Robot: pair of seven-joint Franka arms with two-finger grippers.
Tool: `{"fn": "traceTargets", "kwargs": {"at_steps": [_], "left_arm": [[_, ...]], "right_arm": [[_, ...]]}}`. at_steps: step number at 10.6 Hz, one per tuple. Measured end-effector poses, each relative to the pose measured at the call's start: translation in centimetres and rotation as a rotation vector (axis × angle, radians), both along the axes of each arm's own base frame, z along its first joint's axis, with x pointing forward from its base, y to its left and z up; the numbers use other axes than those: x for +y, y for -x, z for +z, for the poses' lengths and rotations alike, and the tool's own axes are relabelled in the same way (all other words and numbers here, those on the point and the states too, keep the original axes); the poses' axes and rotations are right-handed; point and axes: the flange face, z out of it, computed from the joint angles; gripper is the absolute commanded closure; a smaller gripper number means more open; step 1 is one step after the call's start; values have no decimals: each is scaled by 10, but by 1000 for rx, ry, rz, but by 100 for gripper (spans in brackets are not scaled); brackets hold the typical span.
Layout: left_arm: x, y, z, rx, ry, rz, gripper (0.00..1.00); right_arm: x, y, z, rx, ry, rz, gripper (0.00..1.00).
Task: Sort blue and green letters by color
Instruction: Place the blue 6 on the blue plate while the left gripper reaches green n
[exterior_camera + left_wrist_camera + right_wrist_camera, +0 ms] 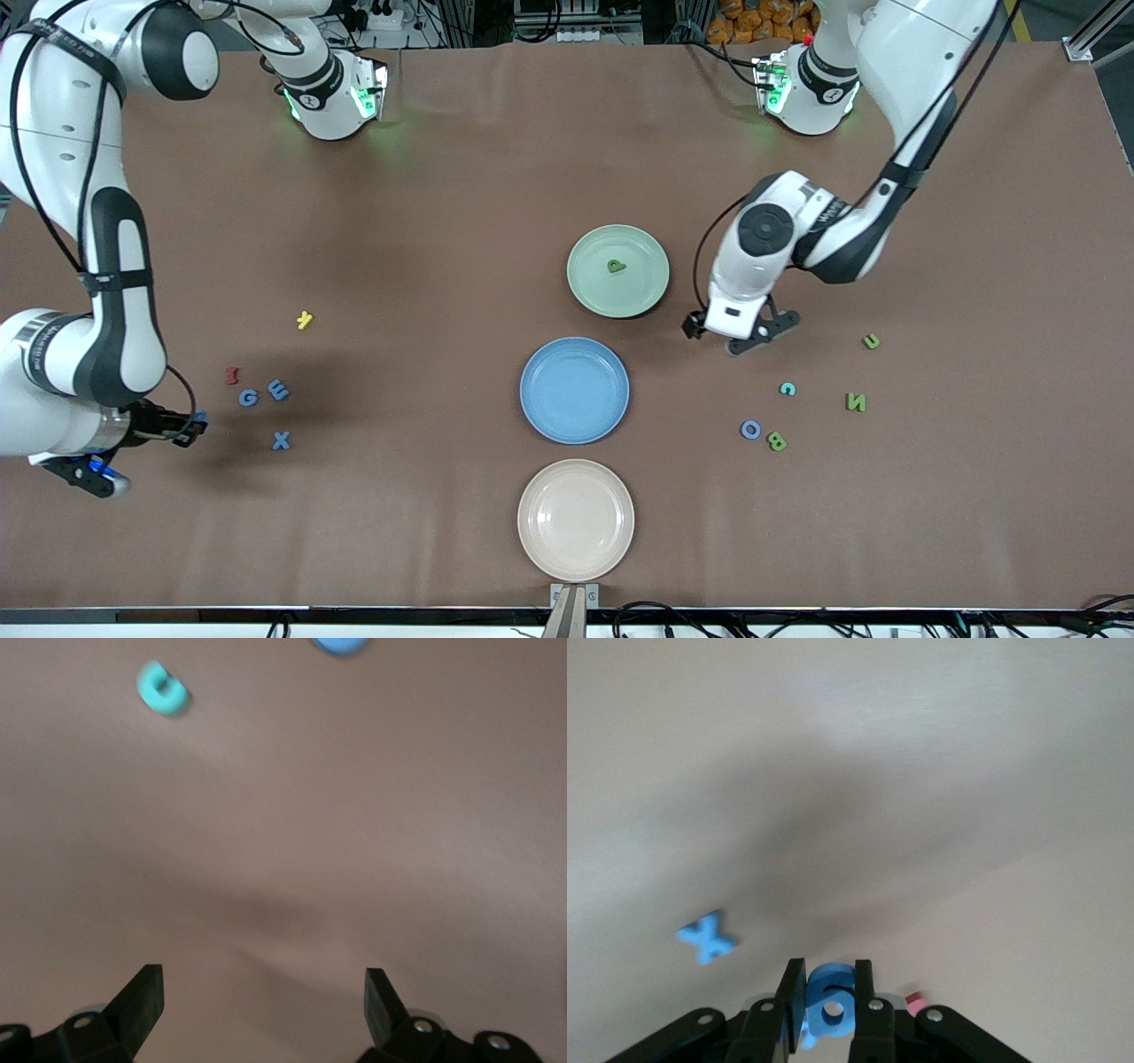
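Clamps a small blue letter [831, 1010] between the fingers of the right gripper [830, 979], low over the brown table [443, 177] at the right arm's end. Hangs just beside three loose blue pieces lying there, a G [248, 398], an E [278, 389] and an X [281, 440], with a dark red letter [233, 376] and a yellow letter [304, 320] close by.

Looks like the carry step of a blue pick. Calls next for a lift clear of the neighbours, a long swing to the blue plate [540, 421] at mid-table, and a release over its bare middle.

Reaches in from the edge of the front view, forearm angled down, gripper pointed nearly straight down.

Moves the left gripper [740, 337] meanwhile, fingers spread wide and empty, over bare table beside the green plate [647, 292], where one green P [617, 265] lies already. Leaves unsorted at the left arm's end a blue O [750, 430] just beside a green B [777, 440], a green N [855, 402], and a teal letter [787, 388] between them and that gripper.
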Motion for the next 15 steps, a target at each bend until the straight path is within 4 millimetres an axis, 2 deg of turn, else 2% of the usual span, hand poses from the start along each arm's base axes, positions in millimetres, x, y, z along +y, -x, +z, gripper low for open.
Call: {"fn": "traceTargets", "kwargs": {"at_steps": [3, 5, 6, 8, 11, 13, 15], "left_arm": [[81, -32, -1, 14, -6, -66, 0], [131, -42, -5, 30, -8, -81, 0], [148, -43, -8, 39, -8, -71, 0], [172, -39, -16, 56, -7, -46, 0], [206, -25, -34, 39, 2, -19, 0], [233, -12, -47, 27, -11, -27, 0], [251, -8, -51, 31, -13, -3, 0]], "right_arm": [[89, -9, 15, 15, -13, 121, 97], [156, -8, 31, 18, -27, 210, 97], [190, -6, 42, 11, -43, 247, 97], [269, 5, 66, -16, -93, 335, 97], [374, 28, 80, -68, -146, 463, 97], [431, 43, 87, -137, -169, 533, 97], [485, 62, 89, -200, -208, 589, 97]]}}
